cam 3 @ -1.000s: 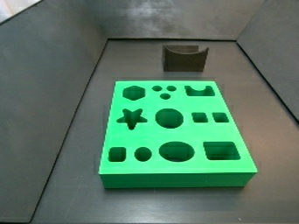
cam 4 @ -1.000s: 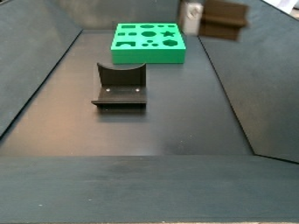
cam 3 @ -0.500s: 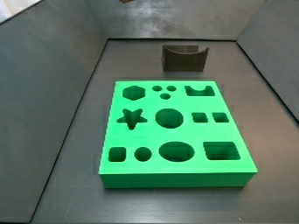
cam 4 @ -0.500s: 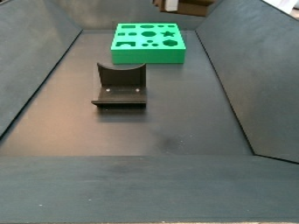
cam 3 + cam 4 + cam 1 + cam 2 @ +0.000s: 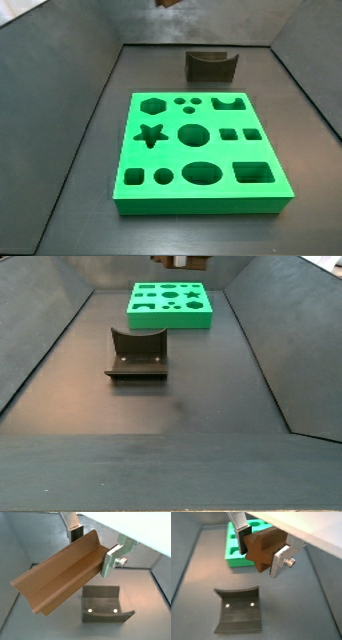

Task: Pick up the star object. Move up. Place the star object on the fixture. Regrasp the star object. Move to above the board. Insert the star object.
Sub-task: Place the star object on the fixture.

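Gripper (image 5: 263, 546) clamped on star object (image 5: 263, 547) above fixture (image 5: 238, 610) — wrist views; side views: board, fixture and, at the top edge, part of the star object.

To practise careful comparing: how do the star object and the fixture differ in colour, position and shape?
Colour: the star object is reddish-brown; the fixture is dark grey. Position: the star object is held off the floor between the fingers of the gripper; the fixture stands on the floor below it. Shape: in a wrist view the star object shows long ridged sides, while the fixture has a curved notch. Both are far smaller than the board.
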